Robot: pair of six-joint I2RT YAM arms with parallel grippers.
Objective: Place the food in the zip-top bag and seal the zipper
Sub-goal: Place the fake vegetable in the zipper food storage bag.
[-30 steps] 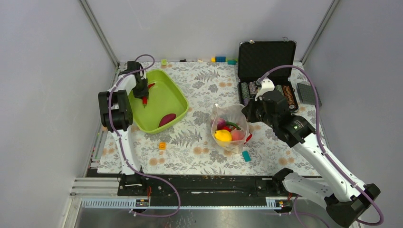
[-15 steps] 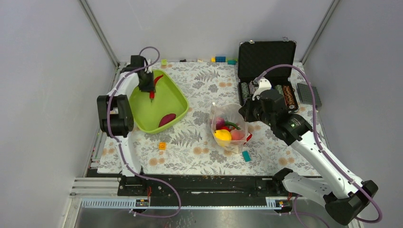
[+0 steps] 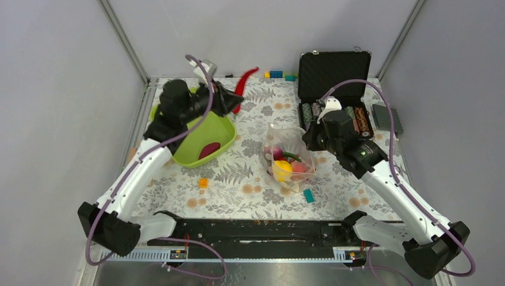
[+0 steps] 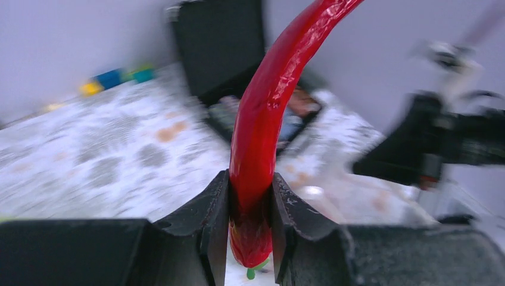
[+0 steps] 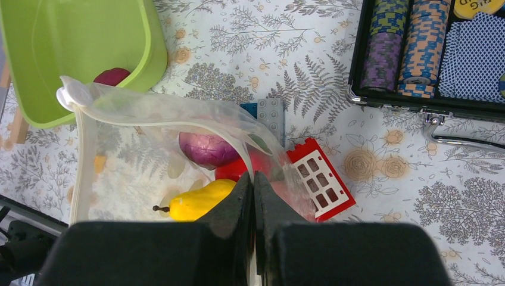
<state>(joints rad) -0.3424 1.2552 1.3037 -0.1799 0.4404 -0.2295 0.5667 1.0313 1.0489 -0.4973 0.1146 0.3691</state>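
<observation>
The left pincer (image 4: 250,196), raised above the flowered table (image 3: 250,179) just beyond the lime-green tub (image 3: 224,126), is clamped on the stem end of a red chili (image 4: 268,107), whose curved tip points away from the fingers. One dark red piece (image 3: 208,149) lies in the tub. Right of it, the right pincer (image 5: 253,185) is pressed together on the rim of the zip-top bag (image 5: 149,113), holding its mouth open. Inside the clear pouch sit a yellow pear (image 5: 196,199), a purple onion (image 5: 208,149), a pink peach (image 3: 298,168) and a red piece (image 5: 238,170). A red building block (image 5: 315,179) lies just beside the bag. Behind, an open black case (image 3: 333,68) holds rows of poker chips (image 5: 396,47) and blue playing cards (image 5: 476,53).
</observation>
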